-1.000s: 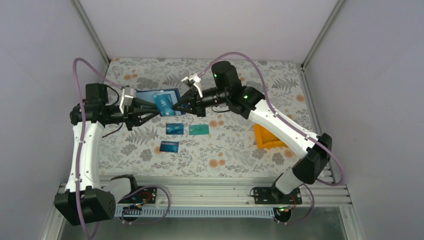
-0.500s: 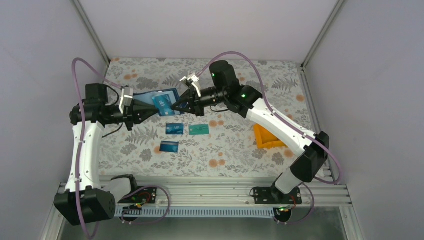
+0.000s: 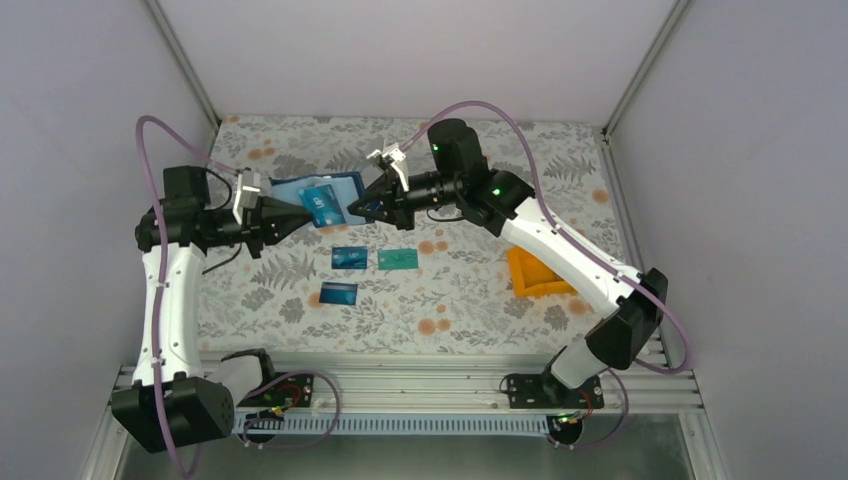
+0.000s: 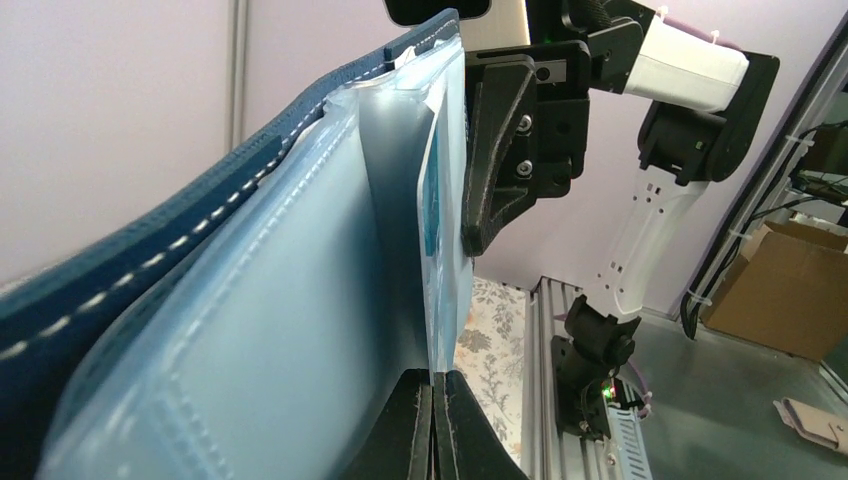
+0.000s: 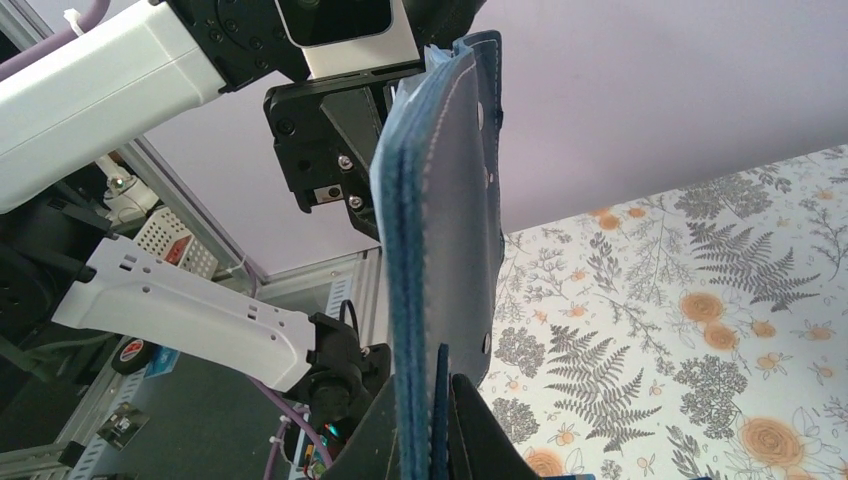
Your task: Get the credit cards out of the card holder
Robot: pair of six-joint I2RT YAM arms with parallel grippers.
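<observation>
The card holder hangs in the air over the back left of the table, navy outside, pale blue pockets inside. My right gripper is shut on its right edge; in the right wrist view the jaws pinch its stitched rim. From the left, my left gripper is shut on a blue credit card, seen edge-on between the closed fingertips; the card's far end lies against the holder's inside. On the table lie two blue cards and a teal-green card.
An orange bin sits on the flowered cloth at the right, beside the right arm's forearm. Grey walls close in the table on three sides. A metal rail with the arm bases runs along the near edge.
My left gripper has closed on the blue card. Both grippers, holder and card have barely moved.
</observation>
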